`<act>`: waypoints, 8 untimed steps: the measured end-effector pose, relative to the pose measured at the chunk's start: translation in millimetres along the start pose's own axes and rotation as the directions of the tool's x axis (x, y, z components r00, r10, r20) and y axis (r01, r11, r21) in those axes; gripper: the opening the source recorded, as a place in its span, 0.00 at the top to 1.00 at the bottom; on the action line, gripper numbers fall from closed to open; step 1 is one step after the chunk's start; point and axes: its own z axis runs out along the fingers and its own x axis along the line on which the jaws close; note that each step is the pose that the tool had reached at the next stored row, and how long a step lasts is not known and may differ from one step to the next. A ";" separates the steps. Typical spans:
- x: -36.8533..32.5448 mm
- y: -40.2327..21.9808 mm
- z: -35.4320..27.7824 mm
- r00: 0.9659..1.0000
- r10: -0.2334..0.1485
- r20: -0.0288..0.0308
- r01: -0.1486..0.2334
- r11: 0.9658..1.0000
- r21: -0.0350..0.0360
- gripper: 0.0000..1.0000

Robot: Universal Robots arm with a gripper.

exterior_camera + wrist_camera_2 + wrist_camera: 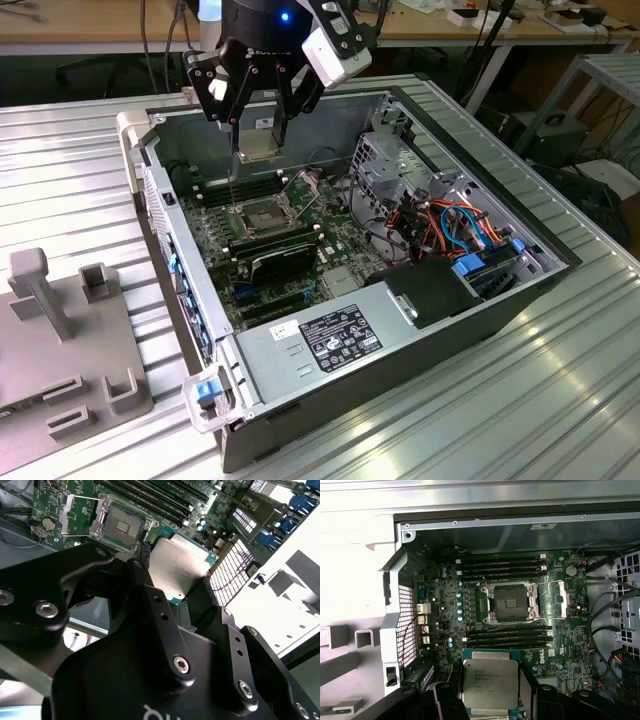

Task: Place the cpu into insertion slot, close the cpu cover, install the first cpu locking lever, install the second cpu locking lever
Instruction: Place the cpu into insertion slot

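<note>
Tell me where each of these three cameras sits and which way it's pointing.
Exterior view: off the arm, looking down slantwise into the open computer case; shows the claw holding the cpu.
First wrist view: on the wrist, facing nearly square onto the insertion slot; claw parts show.
Second wrist view: on the wrist, looking obliquely past the claw's black links.
Both wrist views share the cpu and insertion slot.

Bright glare on the ribbed table, dim case interior
</note>
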 end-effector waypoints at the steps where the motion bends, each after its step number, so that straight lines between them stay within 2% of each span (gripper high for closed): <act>1: 0.0 0.0 0.0 1.000 0.000 0.000 0.000 1.000 0.000 0.46; 3: -2.2 2.0 0.6 1.000 0.000 0.000 0.000 1.000 0.000 0.46; 5: -11.0 8.7 6.1 1.000 0.000 0.000 0.000 1.000 0.000 0.46; 8: -18.8 10.3 9.8 1.000 0.000 0.000 0.000 1.000 0.000 0.46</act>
